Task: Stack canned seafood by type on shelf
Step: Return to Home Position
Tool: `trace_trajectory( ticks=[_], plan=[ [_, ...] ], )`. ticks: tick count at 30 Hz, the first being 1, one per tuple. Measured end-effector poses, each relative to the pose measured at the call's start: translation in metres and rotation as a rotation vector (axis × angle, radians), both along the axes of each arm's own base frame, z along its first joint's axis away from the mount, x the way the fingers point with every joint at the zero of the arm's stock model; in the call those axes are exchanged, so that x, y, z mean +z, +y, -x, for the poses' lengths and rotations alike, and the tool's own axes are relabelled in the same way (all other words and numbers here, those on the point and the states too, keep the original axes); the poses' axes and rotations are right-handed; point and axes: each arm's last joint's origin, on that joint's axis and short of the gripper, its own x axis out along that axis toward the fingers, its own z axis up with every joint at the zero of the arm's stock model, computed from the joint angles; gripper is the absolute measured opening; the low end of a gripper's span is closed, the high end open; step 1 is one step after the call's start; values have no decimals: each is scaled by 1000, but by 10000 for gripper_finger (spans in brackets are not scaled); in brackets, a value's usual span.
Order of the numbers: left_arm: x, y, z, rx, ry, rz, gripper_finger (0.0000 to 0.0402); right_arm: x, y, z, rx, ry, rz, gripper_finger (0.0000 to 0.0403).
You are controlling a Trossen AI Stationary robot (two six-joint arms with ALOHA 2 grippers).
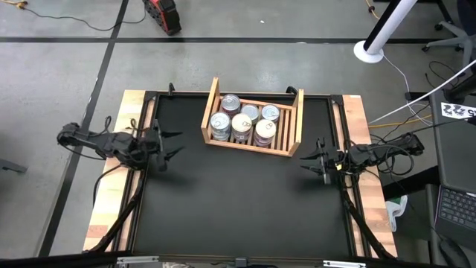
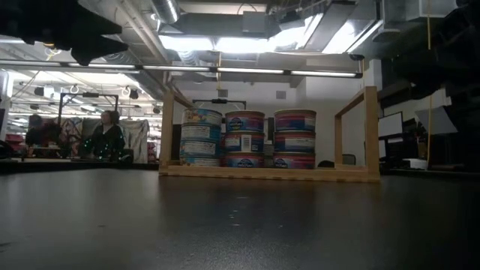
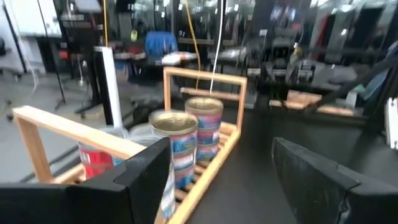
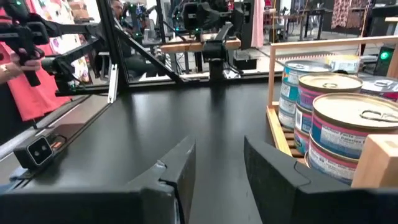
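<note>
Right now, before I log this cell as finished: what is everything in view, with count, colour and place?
Small round flat seafood tins: six silvery lids seen from above, stacked; blue and pink-red labels; inside the shelf.
Light wooden slatted shelf: one, far middle of the table.
Black table top: one, under everything.
White round pole base: one, on the floor beyond the table.
Person: at least one, dark top, room behind the table.
Left tool: one, dark, open and empty, table's left edge.
Right tool: one, dark, open and empty, table's right edge.
</note>
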Motion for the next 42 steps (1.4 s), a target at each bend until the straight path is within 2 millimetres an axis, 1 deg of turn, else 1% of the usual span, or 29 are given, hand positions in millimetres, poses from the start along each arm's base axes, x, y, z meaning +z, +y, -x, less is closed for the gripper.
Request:
trace_trajectory(
  ticks=[2, 8, 11, 17, 21, 22, 25, 31, 37, 42],
  plan=[
    [-1, 2, 6, -1, -32, -23, 274, 0, 0, 0, 0, 2, 1, 136],
    [-12, 5, 18, 4, -95, -99, 274, -1, 0, 0, 2, 4, 3, 136],
    [-19, 4, 15, 7, -71, -119, 274, -1, 0, 0, 1, 6, 4, 136],
    [-35, 3, 10, -10, -56, -65, 274, -1, 0, 0, 0, 7, 5, 136],
    [-48, -1, 5, -98, -75, -70, 274, -1, 0, 0, 1, 7, 24, 136],
    [-50, -1, 4, -124, -104, -84, 274, -1, 0, 0, 1, 7, 32, 136],
    [-50, -1, 3, -163, -111, -137, 274, -1, 0, 0, -8, 3, 57, 136],
    [-49, 7, 2, -76, -77, -278, 274, -1, -1, 0, -22, 0, 56, 136],
    [-53, 18, 2, 34, -26, -251, 274, -1, -1, 0, -16, 1, 57, 136],
    [-53, 23, 3, 75, -18, -257, 274, -2, 0, 0, -15, 8, 59, 136]
  ],
)
